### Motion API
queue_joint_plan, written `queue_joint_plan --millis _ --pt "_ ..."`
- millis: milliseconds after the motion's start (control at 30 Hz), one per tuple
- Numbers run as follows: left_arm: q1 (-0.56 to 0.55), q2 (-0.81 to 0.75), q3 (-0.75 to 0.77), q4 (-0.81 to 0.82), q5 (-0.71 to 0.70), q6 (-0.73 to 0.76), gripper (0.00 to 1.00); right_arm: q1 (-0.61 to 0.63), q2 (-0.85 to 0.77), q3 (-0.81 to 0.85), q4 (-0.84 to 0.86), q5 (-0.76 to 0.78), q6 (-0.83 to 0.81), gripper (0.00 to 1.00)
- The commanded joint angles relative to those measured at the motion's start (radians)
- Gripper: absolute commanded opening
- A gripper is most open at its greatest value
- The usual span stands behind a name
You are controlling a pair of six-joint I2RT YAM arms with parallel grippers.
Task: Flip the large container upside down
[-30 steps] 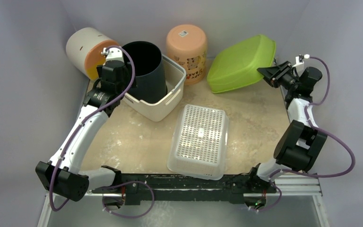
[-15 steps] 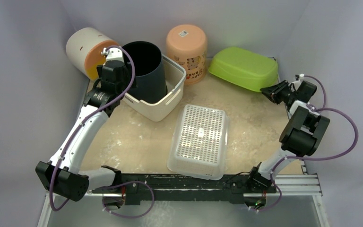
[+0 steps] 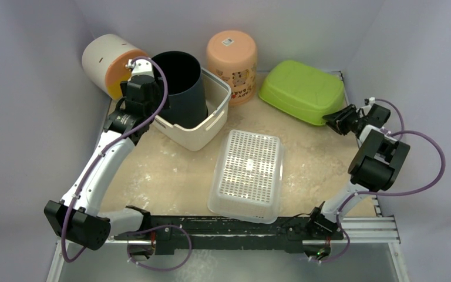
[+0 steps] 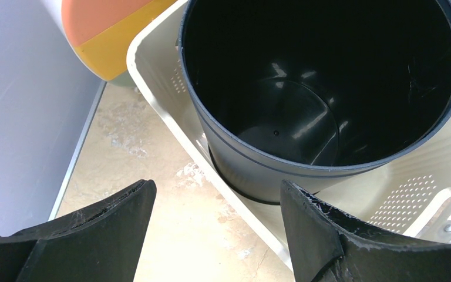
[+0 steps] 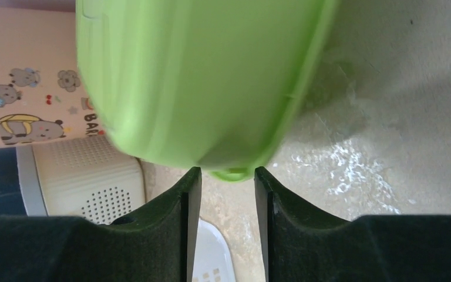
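Note:
The large container is a lime-green basin (image 3: 302, 91). It lies upside down on the table at the back right and fills the top of the right wrist view (image 5: 199, 82). My right gripper (image 3: 333, 119) sits low at the basin's right rim. Its jaws (image 5: 226, 176) are open, with the rim's lip just at the fingertips and not clamped. My left gripper (image 3: 134, 106) is open and empty (image 4: 217, 200). It hovers above the table beside the left wall of a cream basket (image 4: 158, 94).
A black bucket (image 3: 179, 88) stands upright in the cream basket (image 3: 208, 132). A white-and-orange cylinder (image 3: 105, 59) lies at the back left. A peach bucket (image 3: 232, 59) stands upside down at the back. A clear perforated basket (image 3: 248, 173) lies upside down at the front centre.
The green basin went from tipped up on its edge to nearly flat upside down, its right end still coming down. My right gripper came down and moved toward the front, still at the rim. The left arm has not moved.

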Motion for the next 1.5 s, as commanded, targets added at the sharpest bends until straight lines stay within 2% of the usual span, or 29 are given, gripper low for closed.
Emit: queue_joint_plan --millis 0,300,567,700,967,1267,1467 --pt "-0.006 -0.034 0.017 0.013 -0.008 -0.007 0.78 -0.011 -0.003 0.046 -0.078 0.053 -0.051 0.43" --pt "-0.005 -0.041 0.012 0.017 -0.005 -0.008 0.78 -0.012 -0.045 0.133 -0.254 0.184 -0.143 0.47" --pt "-0.005 -0.022 0.013 0.039 0.024 -0.027 0.78 0.038 -0.239 0.214 -0.393 0.247 -0.203 0.47" --pt "-0.004 0.004 0.021 0.040 0.036 -0.036 0.78 0.188 -0.335 0.242 -0.429 0.303 -0.227 0.47" --pt "-0.006 0.022 0.031 0.050 0.043 -0.051 0.78 0.688 -0.385 0.334 -0.560 0.500 -0.248 0.46" --pt "-0.005 0.025 0.025 0.061 0.030 -0.061 0.78 0.985 -0.436 0.295 -0.809 0.635 -0.317 0.44" --pt "-0.005 0.045 0.029 0.053 0.038 -0.067 0.78 1.175 -0.431 0.200 -0.819 0.679 -0.269 0.44"
